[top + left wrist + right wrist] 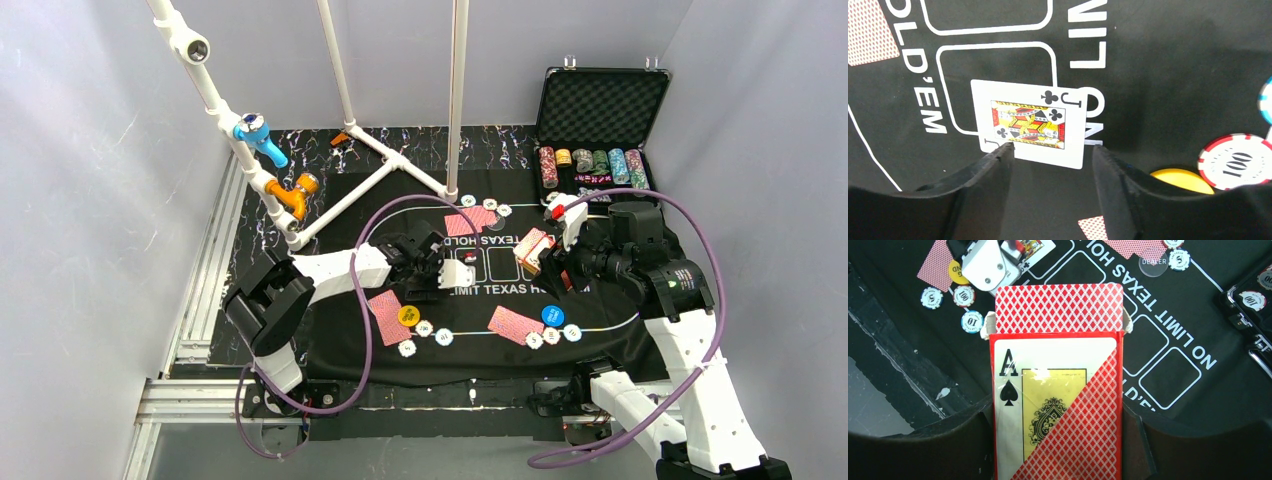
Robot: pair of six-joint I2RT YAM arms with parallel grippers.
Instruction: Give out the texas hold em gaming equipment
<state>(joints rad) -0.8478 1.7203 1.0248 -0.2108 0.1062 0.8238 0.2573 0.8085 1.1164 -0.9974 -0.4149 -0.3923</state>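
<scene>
My left gripper (455, 272) is open and empty over the middle of the mat. In the left wrist view a face-up jack of clubs (1030, 122) lies flat on the mat just beyond its fingertips (1000, 155), partly over a white card outline. My right gripper (545, 262) is shut on a red card box (1058, 405) with an ace of spades face, and a red-backed card (1059, 307) sticks out of its top. Red-backed cards lie at the near left (388, 317), near right (515, 324) and far side (470, 221). A yellow disc (408, 315) and a blue disc (552, 315) lie by pale chips (424, 328).
The black felt mat (600, 330) covers the table's middle. An open black case (600, 110) with stacked chips stands at the back right. A white pipe frame (390, 160) with blue and orange fittings stands at the back left. A clear dealer disc (1153, 262) lies near the far cards.
</scene>
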